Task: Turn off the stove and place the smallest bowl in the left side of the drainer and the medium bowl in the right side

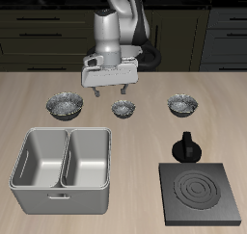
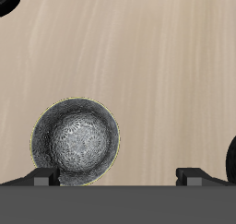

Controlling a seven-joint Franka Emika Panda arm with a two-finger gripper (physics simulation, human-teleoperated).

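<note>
Pincer [image 1: 111, 88] open, empty, above smallest bowl [image 1: 122, 108]; stove [image 1: 201, 193] coil dark. You: centre, descend, grasp rim.

pale grey arm [image 1: 118, 26] with black joints, light grey gripper [image 1: 110, 90], dark fingers

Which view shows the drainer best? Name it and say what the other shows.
The exterior view: the drainer shows whole there, its dividing wall and both compartments visible with nothing inside. The wrist view shows at most a sliver of its edge, and mainly a bowl on the table.
</note>
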